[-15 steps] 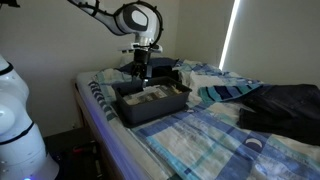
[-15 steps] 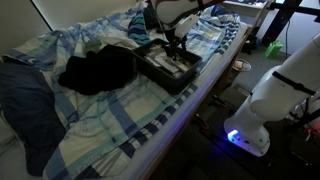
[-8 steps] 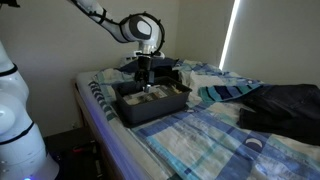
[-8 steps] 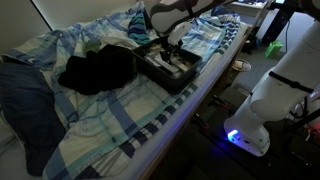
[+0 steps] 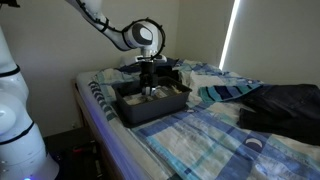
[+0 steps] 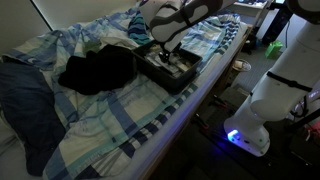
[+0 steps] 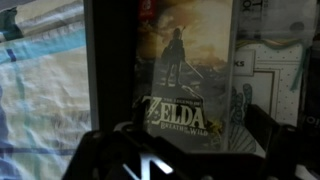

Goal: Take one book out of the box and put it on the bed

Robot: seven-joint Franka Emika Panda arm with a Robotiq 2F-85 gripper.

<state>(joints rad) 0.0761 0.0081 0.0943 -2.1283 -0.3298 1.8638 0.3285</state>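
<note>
The small, thin book with a dark brownish cover and a lighter tan picture (image 7: 185, 70) lay face up inside the dark grey, shallow, rectangular open-topped box (image 5: 150, 110). It filled the middle of the wrist view, with pale lettering reading "Zelda" across the lower part of its cover. Next to the book in the box lay a pale sheet with line drawings (image 7: 268, 80), touching or just beside one long edge. Along the other long edge ran a dark strip; I could not tell if this was the box's wall or its floor. The black two-fingered pincer (image 7: 185, 152) hung straight over the book with its fingers spread wider than the cover, one toward each long edge. Whether they touched the book could not be told. In both exterior views the pincer (image 5: 150, 88) reached down within the box's walls (image 6: 165, 57). The box (image 6: 182, 86) rested on the tabletop (image 5: 200, 135), a large bed under a blue-and-white plaid patchwork cover (image 6: 130, 125), close to the striped side edge. A black, bag-like heap of cloth (image 6: 95, 70) lay on the tabletop just beside the box, on the side away from that edge. A white, rounded robot body (image 6: 268, 100) stood off the tabletop, beyond the edge nearest the box.
</note>
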